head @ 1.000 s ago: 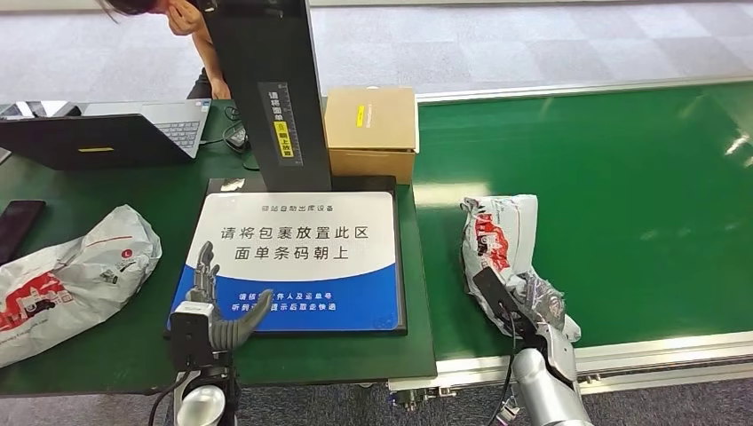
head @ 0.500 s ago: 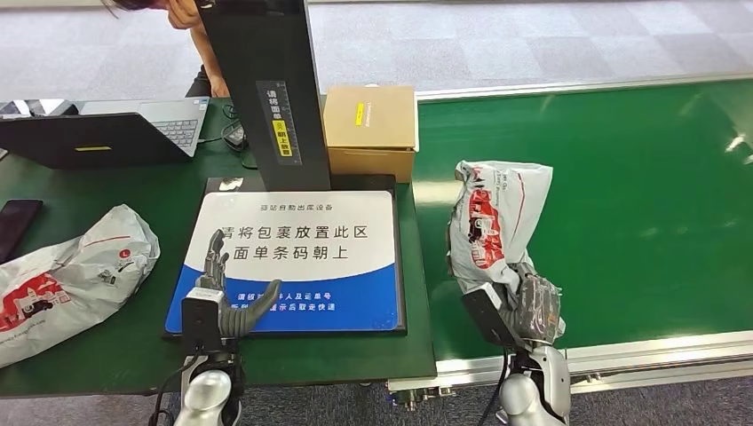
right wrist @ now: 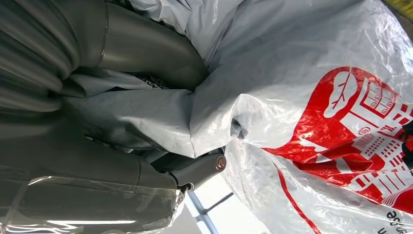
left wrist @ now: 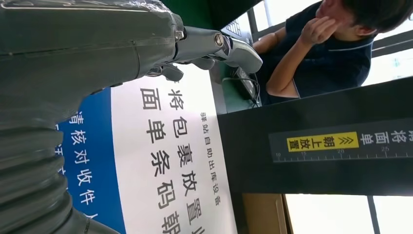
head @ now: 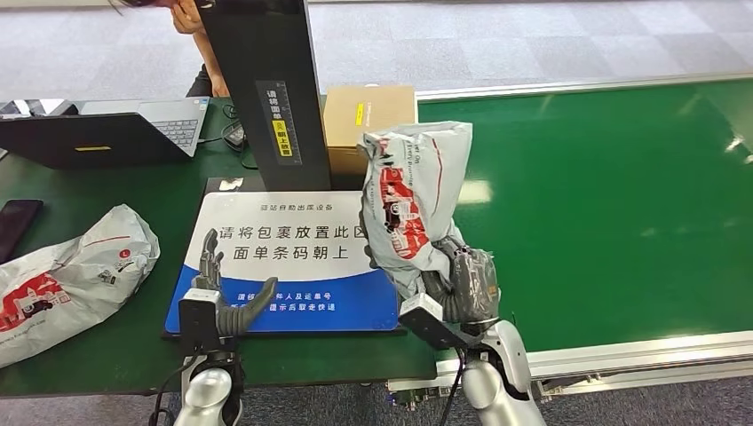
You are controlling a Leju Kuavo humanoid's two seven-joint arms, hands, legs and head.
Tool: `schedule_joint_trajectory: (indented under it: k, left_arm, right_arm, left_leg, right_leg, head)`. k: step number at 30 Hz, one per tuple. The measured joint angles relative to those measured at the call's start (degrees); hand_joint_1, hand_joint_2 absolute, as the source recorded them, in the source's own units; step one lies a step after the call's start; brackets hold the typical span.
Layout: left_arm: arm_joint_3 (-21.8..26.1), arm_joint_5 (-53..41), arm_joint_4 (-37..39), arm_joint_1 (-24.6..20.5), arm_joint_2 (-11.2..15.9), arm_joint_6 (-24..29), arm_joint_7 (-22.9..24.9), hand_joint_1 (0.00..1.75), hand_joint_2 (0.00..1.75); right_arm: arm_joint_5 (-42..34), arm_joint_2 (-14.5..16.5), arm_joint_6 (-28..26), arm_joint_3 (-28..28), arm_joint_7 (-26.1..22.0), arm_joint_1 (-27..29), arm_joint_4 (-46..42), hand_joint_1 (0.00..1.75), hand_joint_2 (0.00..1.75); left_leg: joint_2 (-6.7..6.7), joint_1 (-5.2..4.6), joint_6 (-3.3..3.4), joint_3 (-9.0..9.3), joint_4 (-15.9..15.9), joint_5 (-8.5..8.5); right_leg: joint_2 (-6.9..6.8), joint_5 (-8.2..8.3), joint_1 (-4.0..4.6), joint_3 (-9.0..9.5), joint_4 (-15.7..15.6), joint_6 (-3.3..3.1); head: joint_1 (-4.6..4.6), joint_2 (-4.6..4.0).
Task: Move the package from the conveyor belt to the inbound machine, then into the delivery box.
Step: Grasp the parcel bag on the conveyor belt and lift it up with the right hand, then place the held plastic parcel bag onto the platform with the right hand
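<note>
My right hand (head: 463, 286) grips the lower end of a grey plastic package with red print (head: 410, 191) and holds it upright in the air. The package hangs over the right edge of the inbound machine's white and blue pad (head: 293, 257), beside the green conveyor belt (head: 604, 195). In the right wrist view the crumpled package (right wrist: 311, 107) sits squeezed between the thumb and the fingers (right wrist: 146, 46). My left hand (head: 217, 297) hovers open over the pad's near left corner, fingers spread and holding nothing. The left wrist view shows the hand (left wrist: 97, 53) above the printed pad (left wrist: 165, 161).
The machine's black scanner column (head: 266, 89) rises behind the pad. A cardboard box (head: 368, 124) stands beside it. A second grey package (head: 71, 280) lies on the table at the left, near a laptop (head: 107, 133) and a phone (head: 16, 226). A person (head: 191, 27) sits behind the column.
My right hand has lifted the package off the belt and carried it left, from the belt's near edge to over the pad's right edge. The left hand has barely moved.
</note>
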Motion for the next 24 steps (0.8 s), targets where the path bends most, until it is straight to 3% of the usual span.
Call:
schedule_joint_trajectory:
  k: [7,12,24]
  left_arm:
    - [-0.51,0.95,-2.63,2.66,0.01,2.45,-1.13,0.0,1.75]
    - [-1.61,-0.68,-5.42,4.22,0.0,4.3,-0.87,0.0,1.75]
    - [-3.48,-1.96,-11.56,8.5,0.02,6.81,-0.16,0.0,1.75]
  right_arm:
    - [0.87,-2.46,-2.44,6.82,-2.17,-3.11,3.77,1.64,1.75]
    - [4.44,-4.52,-5.15,10.9,-0.91,-3.89,5.61,1.66,1.75]
    - [4.84,-6.07,-4.42,13.92,-0.68,-7.47,11.59,1.67,1.75]
  left_leg:
    - [-0.01,0.0,0.0,-0.03,0.0,0.0]
    - [-0.01,0.0,0.0,-0.05,0.0,-0.01]
    - [-0.01,0.0,0.0,-0.05,0.0,0.0]
  right_leg:
    - [-0.02,0.0,-0.01,-0.03,-0.01,0.0]
    - [-0.02,-0.01,0.0,-0.04,-0.01,0.0]
    - [-0.01,0.01,0.0,-0.05,-0.01,0.01]
  head:
    - [-0.01,0.0]
    - [-0.01,0.0]
    - [-0.01,0.0]
